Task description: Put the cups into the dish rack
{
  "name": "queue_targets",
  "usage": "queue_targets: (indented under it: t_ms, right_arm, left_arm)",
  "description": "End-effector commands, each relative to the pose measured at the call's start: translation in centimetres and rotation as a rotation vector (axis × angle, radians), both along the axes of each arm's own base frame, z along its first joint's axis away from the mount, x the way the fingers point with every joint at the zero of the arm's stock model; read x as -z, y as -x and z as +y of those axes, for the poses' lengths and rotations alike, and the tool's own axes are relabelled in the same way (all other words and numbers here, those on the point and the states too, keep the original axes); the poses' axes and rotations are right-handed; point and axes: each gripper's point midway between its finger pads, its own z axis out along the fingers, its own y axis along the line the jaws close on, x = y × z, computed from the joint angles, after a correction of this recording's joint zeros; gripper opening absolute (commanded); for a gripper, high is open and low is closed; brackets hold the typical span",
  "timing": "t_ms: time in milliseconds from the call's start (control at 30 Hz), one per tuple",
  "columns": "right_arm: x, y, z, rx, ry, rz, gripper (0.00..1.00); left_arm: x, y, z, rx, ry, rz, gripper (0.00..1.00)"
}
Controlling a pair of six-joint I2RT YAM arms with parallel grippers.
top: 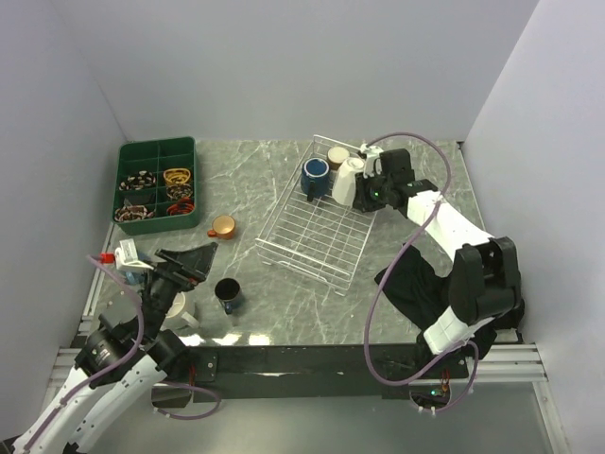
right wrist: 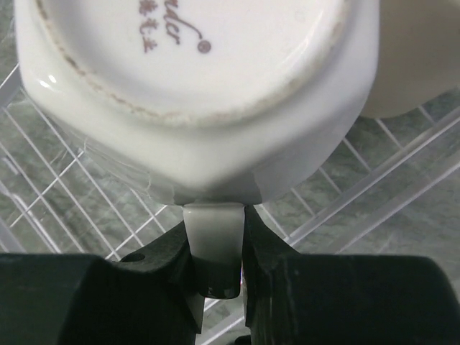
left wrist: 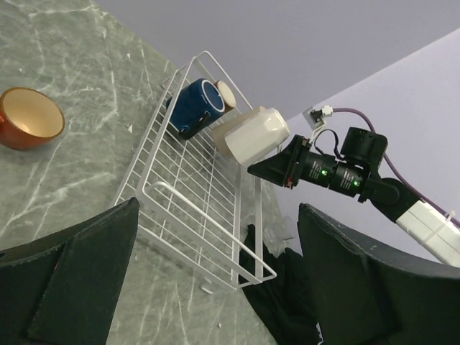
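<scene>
**A:** How far along is the loading?

**B:** Partway, I'd judge. The dish rack (top: 307, 227) sits mid-frame in the overhead view. A blue mug (top: 315, 176) stands at the rack's upper end, with a brown-and-cream cup (top: 337, 156) just beside it.

**A:** And the white mug?

**B:** The white mug (right wrist: 194, 86) is tilted at that same upper end, next to the blue one. The right gripper (right wrist: 215, 251) is clamped on its handle. I cannot tell whether the mug rests on the wires.

**A:** What remains?

**B:** On the table (top: 302, 303) there is an orange cup (top: 223, 226) left of the rack and a dark cup (top: 227, 293) lower down. What looks like a white cup (top: 180, 307) sits partly under the left arm at lower left.

**A:** Is the left gripper busy?

**B:** No. The left gripper (top: 192, 262) is spread wide and holds nothing.

**A:** Any other container?

**B:** The green tray (top: 142, 156) at upper left. Its lower compartments hold small mixed bits, too small to name, and no cups.
</scene>
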Motion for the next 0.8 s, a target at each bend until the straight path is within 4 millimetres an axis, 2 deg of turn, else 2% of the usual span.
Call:
queue_targets:
  t_ms: [0,267,767]
  right_arm:
    - [-4.4,-3.7,1.3,-0.015,0.010,-0.183,0.00]
    - [-3.1,-5.1,1.8,-0.006,0.082,-0.174,0.00]
    - [-0.1,-6.4,2.3,-0.022,0.142,-0.127,0.00]
  left_arm:
    - [0.9,0.2,0.8,-0.028,0.002,0.020,0.96]
    - [1.3,0.4,1.7,-0.059,0.010,0.028,0.96]
    - [1.6,0.4,1.7,-0.061,0.006,0.038,0.96]
